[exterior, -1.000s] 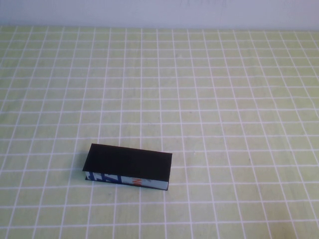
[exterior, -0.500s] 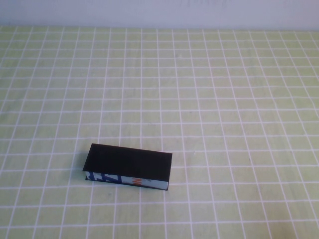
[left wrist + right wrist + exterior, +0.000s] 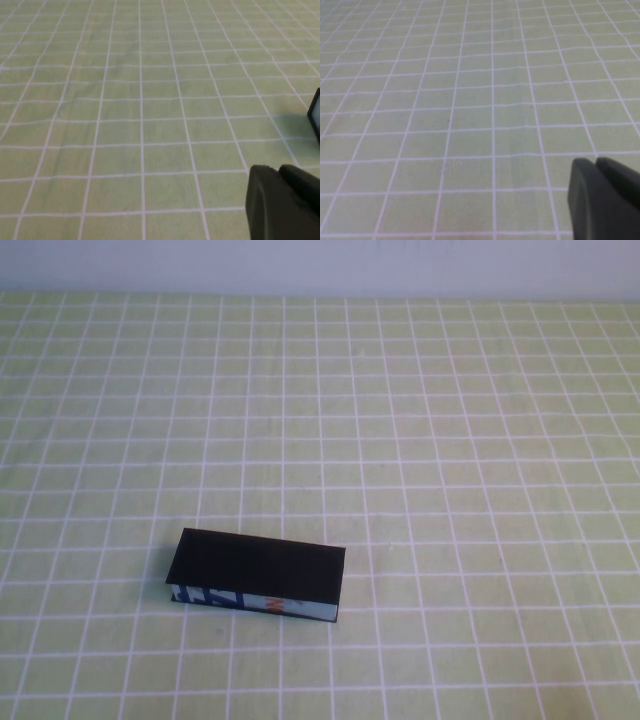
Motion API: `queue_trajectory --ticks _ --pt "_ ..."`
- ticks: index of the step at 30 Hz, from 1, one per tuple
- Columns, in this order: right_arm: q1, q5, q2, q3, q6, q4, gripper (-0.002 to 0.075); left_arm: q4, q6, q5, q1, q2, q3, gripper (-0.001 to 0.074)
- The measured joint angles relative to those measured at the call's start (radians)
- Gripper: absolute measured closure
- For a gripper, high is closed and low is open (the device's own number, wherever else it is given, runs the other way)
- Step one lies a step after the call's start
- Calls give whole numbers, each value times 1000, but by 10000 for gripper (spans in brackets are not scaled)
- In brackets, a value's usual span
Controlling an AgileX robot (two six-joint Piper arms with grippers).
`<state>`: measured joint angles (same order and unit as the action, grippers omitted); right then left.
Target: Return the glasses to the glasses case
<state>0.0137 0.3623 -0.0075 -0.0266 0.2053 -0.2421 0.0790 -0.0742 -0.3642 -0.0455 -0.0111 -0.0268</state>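
Observation:
The glasses case (image 3: 257,575) lies shut on the green checked cloth, left of centre and near the front, its blue, white and orange strip facing me. The glasses are out of view. Neither arm shows in the high view. In the left wrist view, my left gripper (image 3: 277,170) hovers low over bare cloth, its fingers pressed together with nothing between them, and a corner of the glasses case (image 3: 315,112) shows at the frame's edge. My right gripper (image 3: 595,162) is also shut and empty over bare cloth.
The green cloth with its white grid (image 3: 450,440) covers the whole table. A pale wall (image 3: 320,265) runs along the far edge.

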Motion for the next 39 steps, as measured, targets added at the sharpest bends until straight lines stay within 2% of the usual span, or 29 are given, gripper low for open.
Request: queue_trajectory --ticks 39 --pt "0 0 0 0 0 0 737 -4 0 -24 2 0 0 737"
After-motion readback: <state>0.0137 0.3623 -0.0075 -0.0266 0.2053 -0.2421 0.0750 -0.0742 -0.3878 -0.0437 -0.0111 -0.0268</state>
